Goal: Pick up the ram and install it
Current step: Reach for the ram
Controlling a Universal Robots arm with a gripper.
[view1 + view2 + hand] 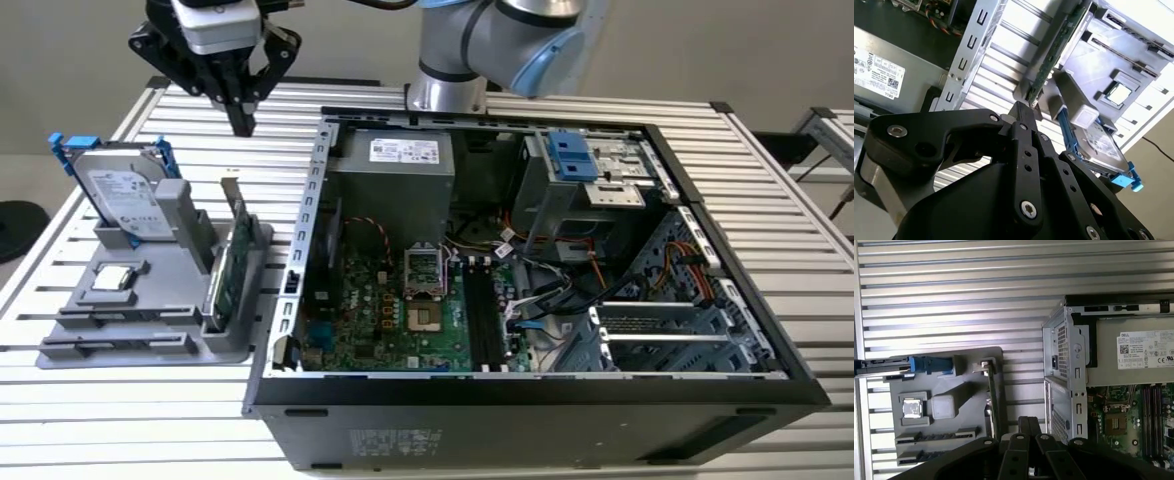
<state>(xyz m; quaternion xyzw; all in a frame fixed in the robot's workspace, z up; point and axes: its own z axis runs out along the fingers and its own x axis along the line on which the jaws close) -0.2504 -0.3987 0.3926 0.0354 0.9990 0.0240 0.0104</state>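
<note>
A tabletop [120, 420] of ribbed silver aluminium slats carries everything. Behind its far edge is a plain grey wall, and a second table [830, 130] of the same slats stands off to the exterior view's right. A black, open computer case [534, 400] takes up the tabletop's middle, with its green motherboard [387, 320] showing inside.

Near the tabletop's edge on the exterior view's left lies a grey plastic tray [158, 300]. It holds a silver boxy hard drive [127, 195] with blue rails, a square processor chip [114, 277] and a green circuit card [230, 270] standing on edge.

The silver-and-blue arm [501, 40] rises at the far edge. Its black gripper [243, 125] hangs above the slats between the tray's far end and the case's far corner, jaws pressed shut, tip against tip.

I cannot place the ram. Two long slots [127, 318] at the tray's near end hold thin dark strips, too slight to tell colour or chips.
</note>
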